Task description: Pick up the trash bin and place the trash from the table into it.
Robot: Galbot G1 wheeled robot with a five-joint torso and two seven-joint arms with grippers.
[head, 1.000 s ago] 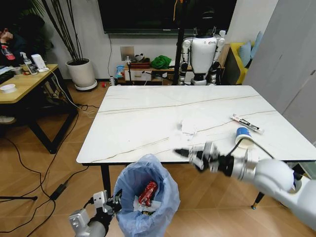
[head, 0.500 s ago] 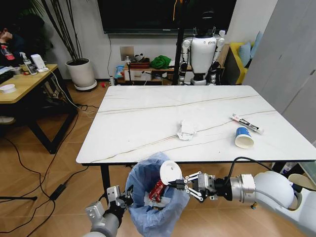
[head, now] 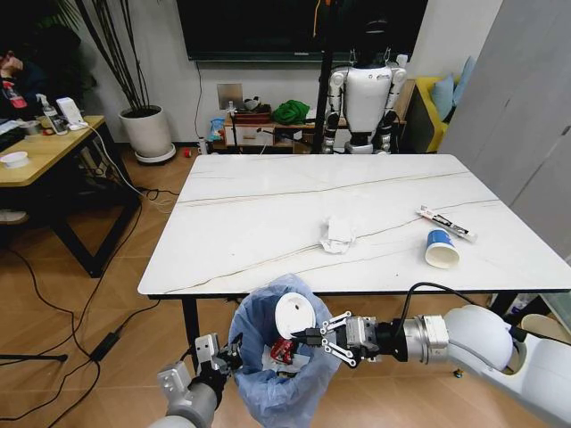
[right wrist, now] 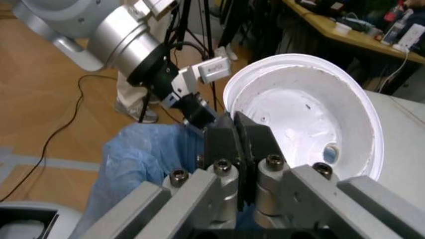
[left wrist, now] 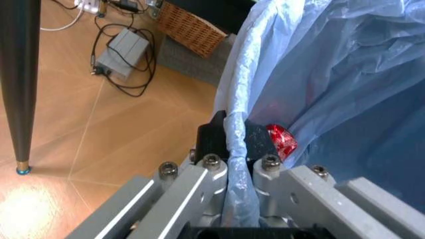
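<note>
White disc (head: pixel 293 314) in right gripper (head: pixel 308 337), over trash bin (head: pixel 259 392)

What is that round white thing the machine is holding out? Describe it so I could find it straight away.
Start at the big marble-look table and look just below its near edge, at the blue-lined trash bin pinched by the left gripper. Above its mouth the right gripper grips a white round disc by its rim. Unlike the red wrapper inside, it is smooth and shallow like a lid.

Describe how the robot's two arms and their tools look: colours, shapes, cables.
Right arm: rounded glossy white shell, silver metal wrist, a black cable looping over it. Right tool: silver linkage bars, black pads. Left tool: same silver bars with bolts and black pads, on a silver-grey cylindrical wrist.
</note>
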